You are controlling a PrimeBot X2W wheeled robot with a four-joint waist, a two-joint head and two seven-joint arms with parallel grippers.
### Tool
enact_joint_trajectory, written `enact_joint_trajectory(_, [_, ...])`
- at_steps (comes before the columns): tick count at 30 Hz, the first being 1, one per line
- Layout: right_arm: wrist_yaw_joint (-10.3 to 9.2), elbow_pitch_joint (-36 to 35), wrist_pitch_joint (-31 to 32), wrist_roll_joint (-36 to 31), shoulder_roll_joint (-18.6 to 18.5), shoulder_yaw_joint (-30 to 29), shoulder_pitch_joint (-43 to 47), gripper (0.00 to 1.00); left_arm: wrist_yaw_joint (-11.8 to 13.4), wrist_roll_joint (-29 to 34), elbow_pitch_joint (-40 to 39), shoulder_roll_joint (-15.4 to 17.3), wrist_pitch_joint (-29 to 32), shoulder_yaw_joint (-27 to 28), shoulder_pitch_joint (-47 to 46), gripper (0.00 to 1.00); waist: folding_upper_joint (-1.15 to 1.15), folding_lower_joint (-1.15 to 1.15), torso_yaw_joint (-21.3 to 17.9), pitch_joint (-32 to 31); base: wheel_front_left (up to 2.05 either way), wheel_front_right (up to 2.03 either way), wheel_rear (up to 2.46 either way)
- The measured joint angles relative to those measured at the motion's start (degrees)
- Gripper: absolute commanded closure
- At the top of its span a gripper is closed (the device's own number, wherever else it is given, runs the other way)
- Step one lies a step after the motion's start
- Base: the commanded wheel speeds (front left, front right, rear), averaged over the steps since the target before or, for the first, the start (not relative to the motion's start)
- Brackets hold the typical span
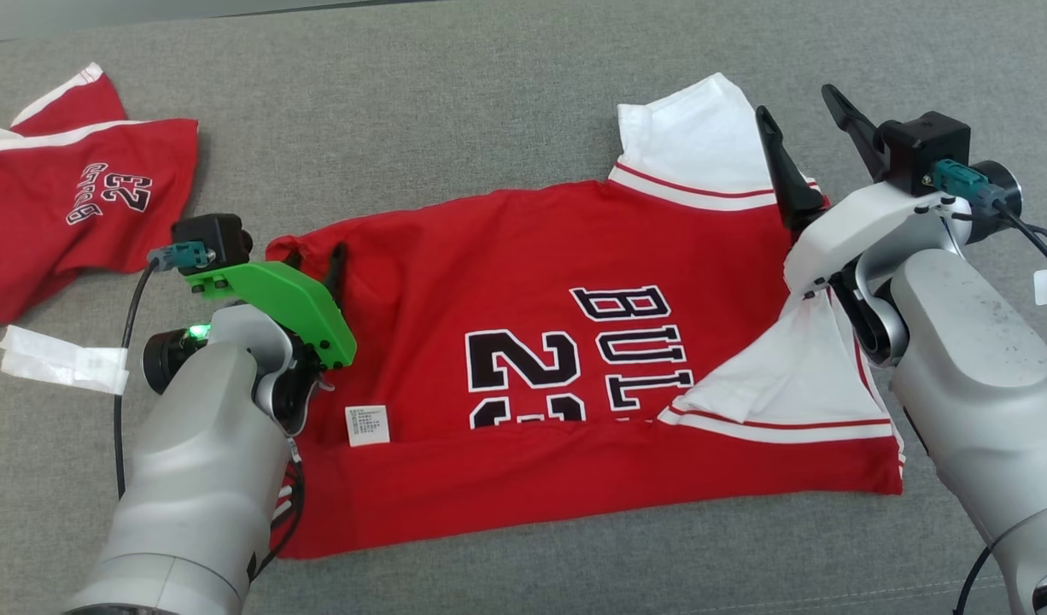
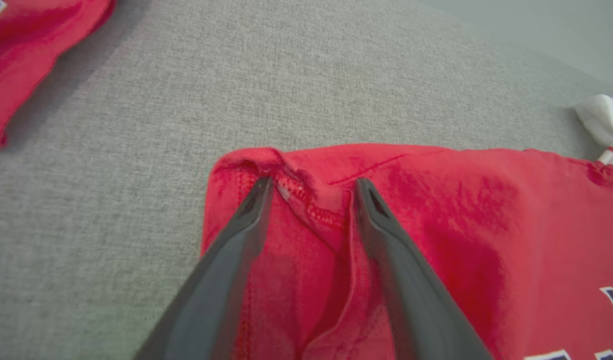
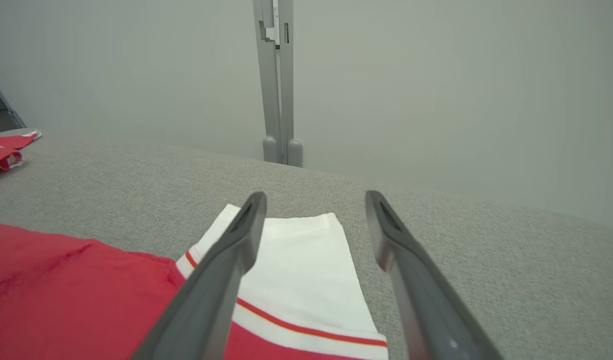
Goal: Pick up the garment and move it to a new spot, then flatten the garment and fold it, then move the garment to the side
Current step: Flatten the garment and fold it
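red jersey (image 1: 506, 256) on grey cloth (image 1: 455, 102); left gripper (image 1: 317, 256) at its corner; right gripper (image 1: 795, 101) fingers apart.

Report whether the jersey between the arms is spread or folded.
Partly folded. On the jersey, the near edge covers the bottom of the number, and one white sleeve is turned onto the front; the other sleeve lies flat.

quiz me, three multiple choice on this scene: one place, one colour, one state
1. Where in the head view is the spare jersey? A top left B top right C bottom middle
2. What colour is the spread jersey's far sleeve? A black B white C green
3. How is the right tool? A shut on the sleeve B shut on nothing C open
Key: 1 A, it lies by the left edge; 2 B, white above a red stripe; 3 C, its fingers stand apart.
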Motion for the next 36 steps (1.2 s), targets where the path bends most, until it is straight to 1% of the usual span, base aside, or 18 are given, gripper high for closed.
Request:
enact_joint_trajectory(1, [0.0,0.11,0.0,0.0,-0.04,0.07,-0.02,0.0,0.0,-0.33,0.05,-0.05,-0.01,-0.04,-0.19,0.79,0.0,0.0,0.01,0.12,0.0,0.0,0.0])
enact_joint_trajectory(2, [0.0,0.26,0.0,0.0,-0.08,0.15,-0.06,0.0,0.0,-0.53,0.07,-0.1,-0.18,-0.09,-0.4,0.93,0.0,0.0,0.02,0.27,0.0,0.0,0.0])
enact_joint_trajectory(3, [0.0,0.44,0.0,0.0,-0.09,0.21,-0.14,0.0,0.0,-0.9,0.05,-0.1,-0.57,-0.09,-0.64,1.0,0.0,0.0,0.04,0.43,0.0,0.0,0.0])
enact_joint_trajectory(5, [0.0,0.88,0.0,0.0,-0.05,0.24,-0.68,0.0,0.0,-2.2,0.02,-0.09,-0.78,0.05,-1.16,1.0,0.0,0.0,0.14,0.74,0.0,0.0,0.0])
enact_joint_trajectory(8, [0.0,2.05,-0.01,0.0,-0.11,0.55,-1.57,0.0,0.0,-2.56,-0.2,0.01,-1.23,-0.7,-1.74,1.0,0.0,0.0,0.54,1.15,0.0,0.0,0.0])
enact_joint_trajectory(13, [0.0,7.53,0.48,0.83,-1.03,1.33,-4.35,0.0,0.0,-4.54,-3.54,-0.22,-1.87,-2.43,-2.37,1.0,0.0,0.0,1.88,1.62,0.0,0.0,0.0])
enact_joint_trajectory(16, [0.0,10.63,2.42,2.02,-1.24,1.82,-7.39,0.0,0.0,-6.24,-7.16,0.03,-2.33,-4.17,-2.38,1.0,0.0,0.0,2.55,2.27,0.0,0.0,0.0])
enact_joint_trajectory(21, [0.0,15.06,5.94,3.94,-2.68,3.24,-12.33,0.0,0.0,-7.87,-13.25,0.97,-2.85,-7.69,-1.36,1.0,0.0,0.0,3.93,4.04,0.0,0.0,0.0])
enact_joint_trajectory(27, [0.0,19.29,10.5,5.91,-4.53,5.11,-17.75,0.0,0.0,-9.84,-19.4,1.97,-3.49,-10.39,-0.97,1.0,0.0,0.0,5.91,6.71,0.0,0.0,0.0])
enact_joint_trajectory(32, [0.0,21.84,13.59,7.35,-5.15,6.78,-21.61,0.0,0.0,-10.38,-23.05,2.53,-4.07,-12.01,-1.0,1.0,0.0,0.0,7.69,9.15,0.0,0.0,0.0])
enact_joint_trajectory(36, [0.0,24.09,16.89,8.61,-4.95,8.06,-23.09,0.0,0.0,-10.56,-24.71,2.53,-4.65,-12.89,-1.03,1.0,0.0,0.0,9.08,10.86,0.0,0.0,0.0])
